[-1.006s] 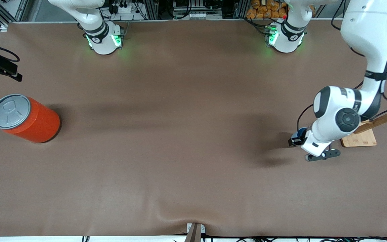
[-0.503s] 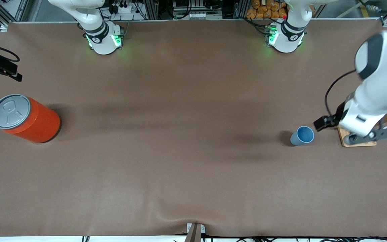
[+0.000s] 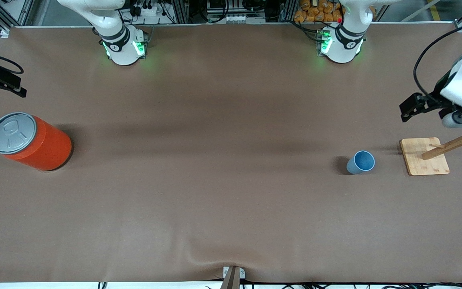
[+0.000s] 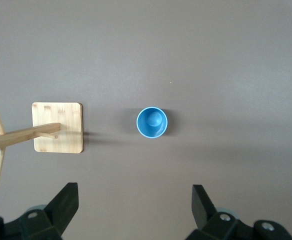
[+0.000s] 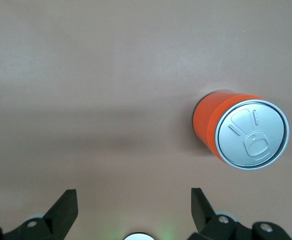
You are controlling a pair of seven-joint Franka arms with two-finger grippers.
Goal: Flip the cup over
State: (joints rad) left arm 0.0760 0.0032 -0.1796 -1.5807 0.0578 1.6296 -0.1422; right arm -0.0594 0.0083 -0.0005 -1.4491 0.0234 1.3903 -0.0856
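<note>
Brown matting covers the table (image 3: 215, 200) from edge to edge, with a slight wrinkle at the edge nearest the front camera. Going from that edge toward the bases, the first thing met is the cup (image 3: 361, 162), a small light-blue tumbler standing upright with its open mouth up and its darker blue inside showing; it sits toward the left arm's end of the table, and the left wrist view looks straight down into it (image 4: 152, 122). Just beside it, closer to the table's end, is a square wooden base (image 3: 424, 156) carrying a slanted wooden rack (image 3: 457, 143) with short pegs; cup and base are near each other but apart. At about the same depth, at the right arm's end of the table, stands an orange can (image 3: 30, 141) with a grey pull-tab lid, upright, well apart from the cup. Farther from the camera, the left gripper (image 3: 409, 107) hangs in the air over bare matting close to the wooden base, its fingers (image 4: 66, 202) spread wide and holding nothing. The right gripper (image 5: 133, 210) shows at the left edge of the front view, up high over the matting near the orange can (image 5: 241, 132), fingers (image 5: 66, 209) likewise spread apart and empty. Both arm bases stand along the edge farthest from the camera, lit green.
</note>
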